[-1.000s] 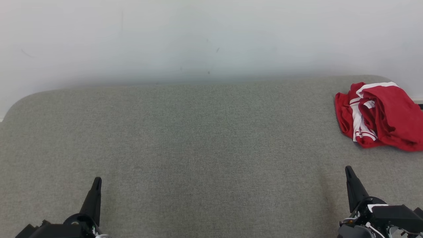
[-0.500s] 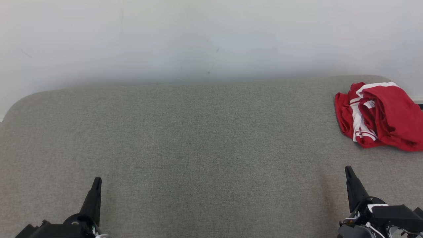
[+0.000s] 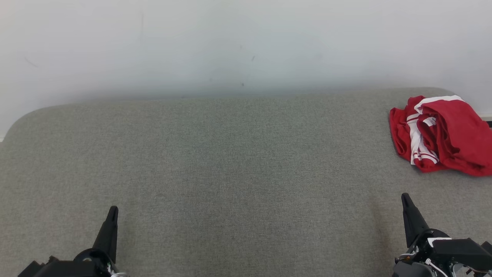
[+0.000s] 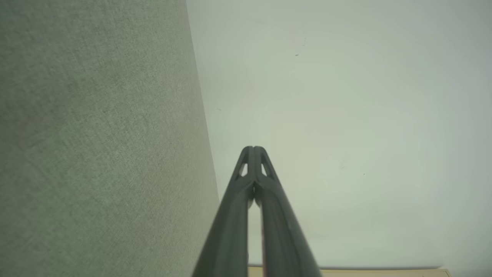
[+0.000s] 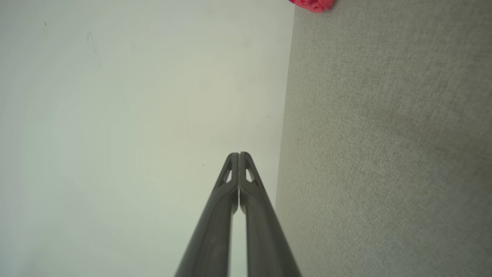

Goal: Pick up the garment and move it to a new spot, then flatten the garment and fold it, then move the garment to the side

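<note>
Bordering edges: the far edge [image 3: 246, 96] of the grey fabric surface [image 3: 230, 165] is running straight across ahead of both sets of fingertips, right where the wall [image 3: 230, 46] is rising. Ahead of the left gripper [image 3: 113, 209] and out to its outer side, that edge is curving down into a rounded corner [image 3: 21, 117].
Open room: a wide bare stretch of fabric is lying between the two grippers and ahead of them up to the far edge. The right gripper [image 3: 404, 196] is sitting well apart from the left one.
Left gripper: its fingers are pressing together tip to tip, holding nothing and pointing toward the wall.
Right gripper: its fingers are likewise lying together with nothing between them, pointing the same way. The surface is running along one side of them in the right wrist view.
Surface: the woven grey cloth is lying flat and even.
Room: the wall is showing plain and pale, carrying a few small dark specks. A pale tan strip [image 4: 346, 272] is showing at its foot in the left wrist view.
Garment position: the red garment [image 3: 446, 134] is lying crumpled ahead of the right gripper and off to its outer side, well apart from the fingertips, near the far edge.
Garment axis: the heap is bunching too much to tell which way it is pointing. Its white bands [image 3: 415, 142] are running roughly along the line of the right fingers, on the side facing the left gripper.
</note>
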{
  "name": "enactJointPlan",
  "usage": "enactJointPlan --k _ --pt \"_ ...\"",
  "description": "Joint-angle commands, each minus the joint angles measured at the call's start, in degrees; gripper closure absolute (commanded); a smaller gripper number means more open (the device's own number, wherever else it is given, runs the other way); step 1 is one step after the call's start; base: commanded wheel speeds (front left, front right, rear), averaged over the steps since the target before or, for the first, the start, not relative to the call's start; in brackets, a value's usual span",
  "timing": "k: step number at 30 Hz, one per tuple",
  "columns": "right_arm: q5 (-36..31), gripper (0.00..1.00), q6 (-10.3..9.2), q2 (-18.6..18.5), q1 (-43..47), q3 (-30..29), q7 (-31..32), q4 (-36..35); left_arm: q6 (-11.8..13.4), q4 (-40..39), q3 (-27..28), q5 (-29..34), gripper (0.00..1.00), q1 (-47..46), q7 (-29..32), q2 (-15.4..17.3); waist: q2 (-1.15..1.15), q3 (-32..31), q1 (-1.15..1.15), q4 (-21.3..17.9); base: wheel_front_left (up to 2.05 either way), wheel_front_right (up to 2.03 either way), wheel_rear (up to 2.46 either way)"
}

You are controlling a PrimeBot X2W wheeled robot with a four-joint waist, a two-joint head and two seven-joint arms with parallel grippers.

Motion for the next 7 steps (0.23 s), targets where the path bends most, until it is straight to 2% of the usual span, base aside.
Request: enactJointPlan --k 1,7 --pt "-0.25 1.0 -0.12 0.12 -0.42 -0.16 0.06 -0.12 -0.02 0.09 0.13 -0.24 1.0 -0.56 0.19 0.13 0.0 0.0 0.0 0.0 0.0 0.0 0.0" --pt "-0.27 1.0 -0.12 0.13 -0.42 -0.18 0.07 -0.12 -0.02 0.08 0.13 -0.25 1.0 -0.56 0.18 0.13 0.0 0.0 0.0 0.0 0.0 0.0 0.0"
